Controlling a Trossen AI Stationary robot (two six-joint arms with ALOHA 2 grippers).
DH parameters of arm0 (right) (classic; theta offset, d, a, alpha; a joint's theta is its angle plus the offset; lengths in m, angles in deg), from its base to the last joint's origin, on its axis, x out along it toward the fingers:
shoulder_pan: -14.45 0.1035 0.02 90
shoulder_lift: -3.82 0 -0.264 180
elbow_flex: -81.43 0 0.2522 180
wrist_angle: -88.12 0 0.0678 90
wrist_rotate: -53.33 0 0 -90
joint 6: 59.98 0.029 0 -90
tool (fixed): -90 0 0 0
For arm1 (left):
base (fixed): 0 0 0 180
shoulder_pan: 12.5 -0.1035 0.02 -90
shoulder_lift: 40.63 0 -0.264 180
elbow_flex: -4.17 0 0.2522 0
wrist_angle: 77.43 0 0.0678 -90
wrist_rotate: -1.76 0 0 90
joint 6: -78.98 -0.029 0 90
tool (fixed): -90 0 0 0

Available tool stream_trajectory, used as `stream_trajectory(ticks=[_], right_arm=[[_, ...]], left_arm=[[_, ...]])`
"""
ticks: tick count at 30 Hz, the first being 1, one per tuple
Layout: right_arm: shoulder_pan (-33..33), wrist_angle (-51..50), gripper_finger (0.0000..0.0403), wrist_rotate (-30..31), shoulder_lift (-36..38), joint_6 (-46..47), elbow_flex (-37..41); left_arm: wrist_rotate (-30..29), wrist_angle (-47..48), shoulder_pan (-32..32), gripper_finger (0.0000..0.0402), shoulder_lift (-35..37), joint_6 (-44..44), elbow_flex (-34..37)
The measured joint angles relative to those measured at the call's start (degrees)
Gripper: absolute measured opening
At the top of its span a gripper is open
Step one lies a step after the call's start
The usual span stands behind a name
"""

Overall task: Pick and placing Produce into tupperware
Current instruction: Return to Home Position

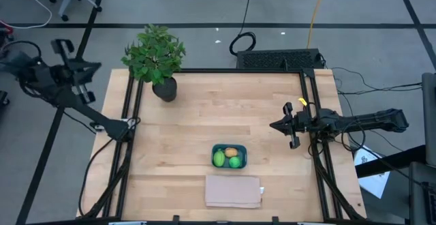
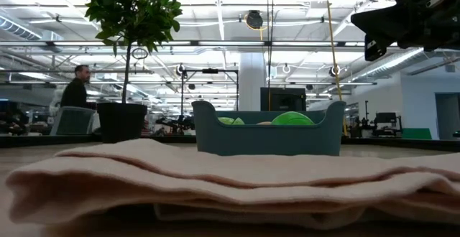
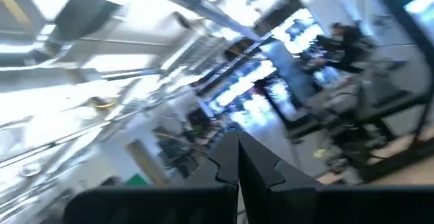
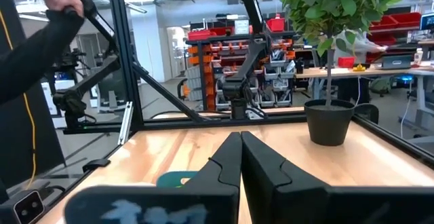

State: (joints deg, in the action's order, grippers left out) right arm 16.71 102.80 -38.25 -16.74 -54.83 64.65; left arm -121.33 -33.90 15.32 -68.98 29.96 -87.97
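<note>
Teal tupperware [image 2: 266, 138] holding all three produce pieces [image 1: 227, 157]; left claw [image 3: 237, 137] and right claw [image 4: 241, 137] pressed together, empty, well apart from it; nothing left to place.

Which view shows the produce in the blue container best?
The high view: all three produce pieces lie in plain sight inside the tupperware. The low view shows only green tops above its wall; the right wrist view only a teal edge; the left wrist view nothing.
</note>
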Motion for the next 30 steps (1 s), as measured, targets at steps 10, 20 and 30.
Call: stream_trajectory(ticks=[10,20,30], right_arm=[[0.0,0.4,0.0,0.2,0.0,-1.4,0.2],[0.0,0.5,0.0,0.4,0.0,-1.5,0.3],[0.0,0.6,0.0,0.4,0.0,-1.8,0.3]], left_arm=[[10.1,4.8,4.5,0.0,16.0,-0.4,12.0],[-0.6,1.4,22.0,0.0,18.3,4.1,24.1],[-16.3,-18.6,26.8,0.0,26.4,-7.6,36.2]])
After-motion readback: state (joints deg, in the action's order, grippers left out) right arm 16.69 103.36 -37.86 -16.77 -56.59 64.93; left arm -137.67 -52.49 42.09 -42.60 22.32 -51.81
